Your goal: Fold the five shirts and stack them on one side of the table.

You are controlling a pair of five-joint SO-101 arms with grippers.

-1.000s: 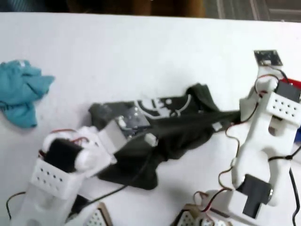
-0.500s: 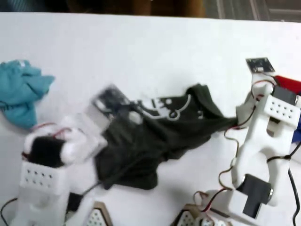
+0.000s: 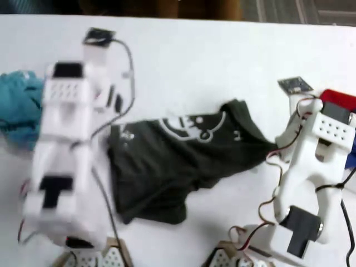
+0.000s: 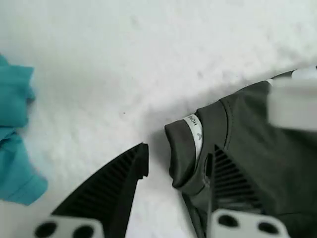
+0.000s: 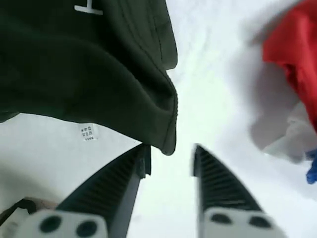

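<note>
dark shirt (image 3: pixel 178 161): lay crumpled & unfolded mid table (image 3: pixel 194 55), print side up, between the 2 arms.
teal shirt (image 3: pixel 19 111): bunched at table's left edge, apart from dark shirt.
red shirt (image 3: pixel 340 100): bunched at right edge, just beside R arm (image 3: pixel 311 161).
L arm (image 3: pixel 64 139): reared up tall, wrist tipped fwd, standing between teal shirt & dark shirt.
L claw (image 4: pixel 179 153): released, jaws wide apart. It pointed down at dark shirt's collar (image 4: pixel 190 144), which sat in the gap, nearer one jaw. Nothing gripped.
R arm: hunched low, elbow up, wrist toward dark shirt's right corner.
R claw (image 5: pixel 171 148): released, jaws apart. Shirt's hem corner (image 5: pixel 166 124) sat at the mouth of the gap, not pinched. Care tag (image 5: pixel 87 133) showed near it past the cloth's edge.
</note>
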